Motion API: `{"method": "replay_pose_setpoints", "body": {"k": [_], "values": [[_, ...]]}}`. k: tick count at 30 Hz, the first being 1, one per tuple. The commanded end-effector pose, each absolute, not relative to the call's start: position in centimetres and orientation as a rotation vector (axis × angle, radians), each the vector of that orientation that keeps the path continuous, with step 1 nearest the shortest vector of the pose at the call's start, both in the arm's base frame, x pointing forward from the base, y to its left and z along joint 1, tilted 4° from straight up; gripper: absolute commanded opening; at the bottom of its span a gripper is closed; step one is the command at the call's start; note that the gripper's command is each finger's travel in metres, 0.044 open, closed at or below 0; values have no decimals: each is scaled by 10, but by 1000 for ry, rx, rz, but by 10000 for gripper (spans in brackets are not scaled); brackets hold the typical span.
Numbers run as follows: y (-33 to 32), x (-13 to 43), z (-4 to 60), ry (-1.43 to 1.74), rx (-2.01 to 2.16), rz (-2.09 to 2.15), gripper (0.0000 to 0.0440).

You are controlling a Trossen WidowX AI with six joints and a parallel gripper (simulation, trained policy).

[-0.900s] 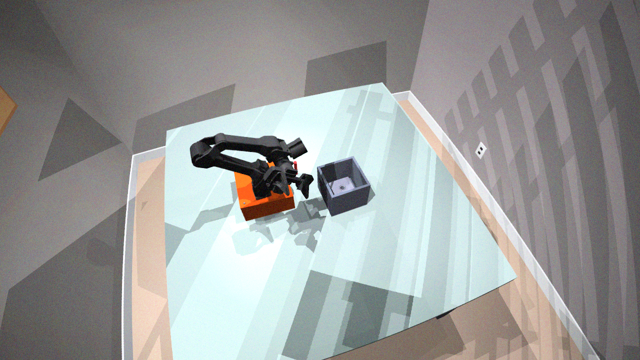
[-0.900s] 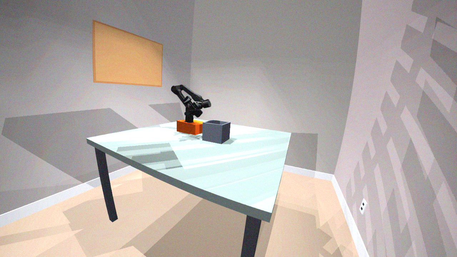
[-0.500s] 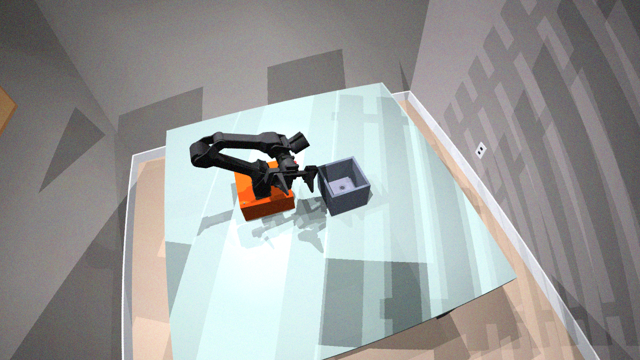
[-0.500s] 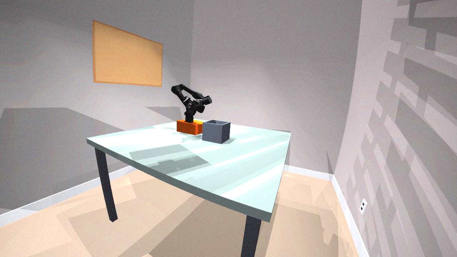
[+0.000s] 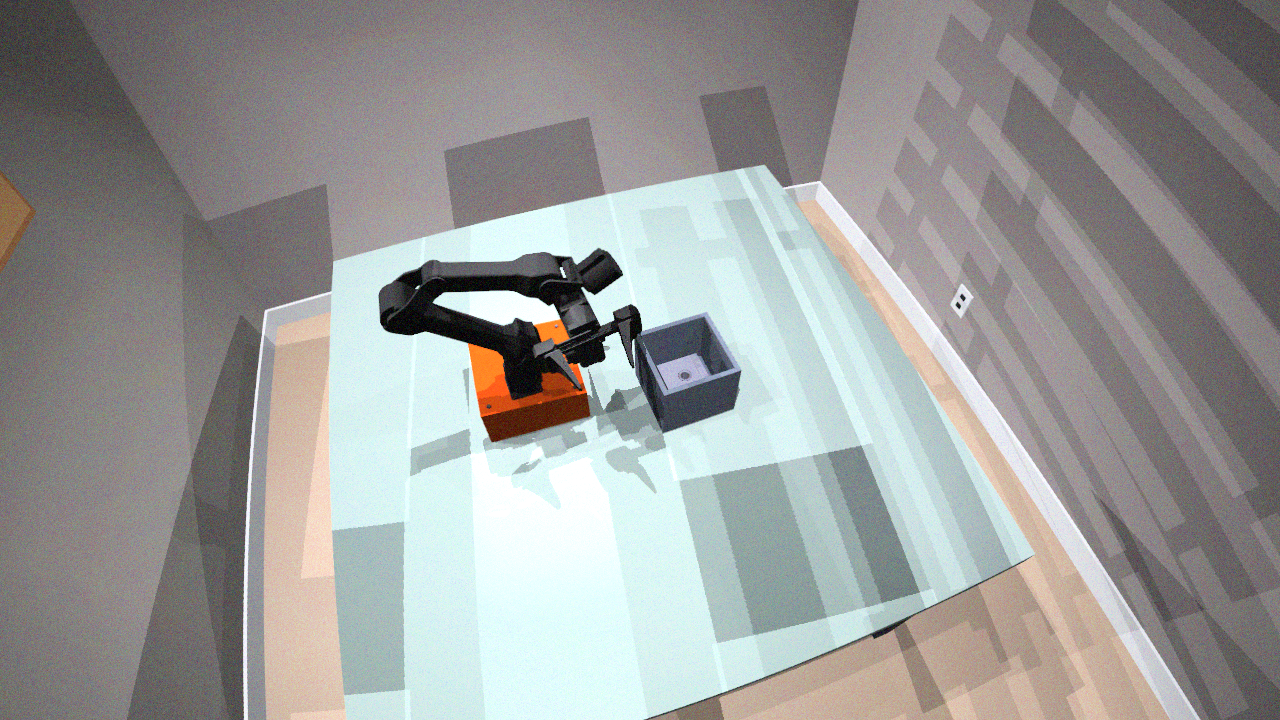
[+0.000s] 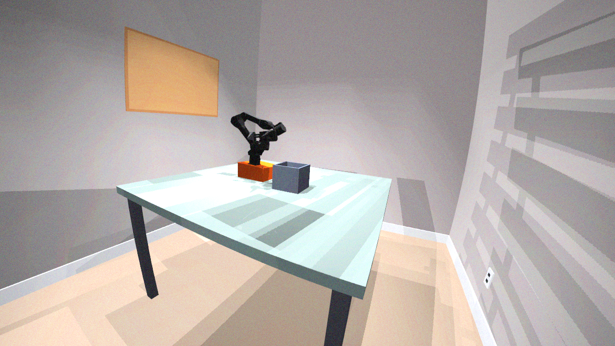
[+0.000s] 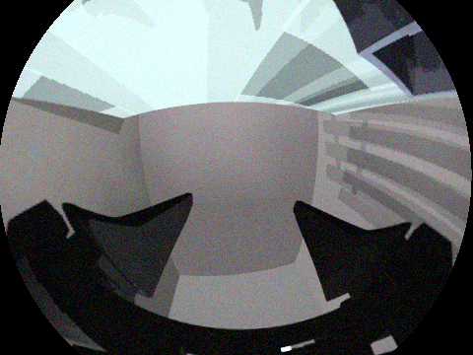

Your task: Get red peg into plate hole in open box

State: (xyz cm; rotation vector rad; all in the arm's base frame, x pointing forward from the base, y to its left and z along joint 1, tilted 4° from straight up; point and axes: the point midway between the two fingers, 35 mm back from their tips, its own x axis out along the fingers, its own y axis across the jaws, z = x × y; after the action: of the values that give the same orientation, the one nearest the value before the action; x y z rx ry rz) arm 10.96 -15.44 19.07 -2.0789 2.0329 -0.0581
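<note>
Hand (image 5: pixel 604 375) (image 7: pixel 244 202) black, angular, wide open

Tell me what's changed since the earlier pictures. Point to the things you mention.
In the top view, the open gripper (image 5: pixel 606 377) (image 6: pixel 260 145) (image 7: pixel 244 202) has turned, its box-side finger swinging toward the box (image 5: pixel 702 404) (image 6: pixel 284 178) (image 7: pixel 376 27) and up the picture. The red peg, partly visible earlier, is now hidden. No grasp or release shows. The box and orange base (image 5: pixel 537 417) (image 6: pixel 250 172) stayed put.
</note>
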Motion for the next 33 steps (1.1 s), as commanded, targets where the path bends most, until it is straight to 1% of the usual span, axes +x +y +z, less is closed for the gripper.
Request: {"method": "replay_pose_setpoints", "body": {"k": [1,17,33], "values": [[-155,112,196,1970,-2006,-157,440],[-156,122,220,1637,-1632,-553,440],[-153,133,244,1282,-1208,-801,440]]}}
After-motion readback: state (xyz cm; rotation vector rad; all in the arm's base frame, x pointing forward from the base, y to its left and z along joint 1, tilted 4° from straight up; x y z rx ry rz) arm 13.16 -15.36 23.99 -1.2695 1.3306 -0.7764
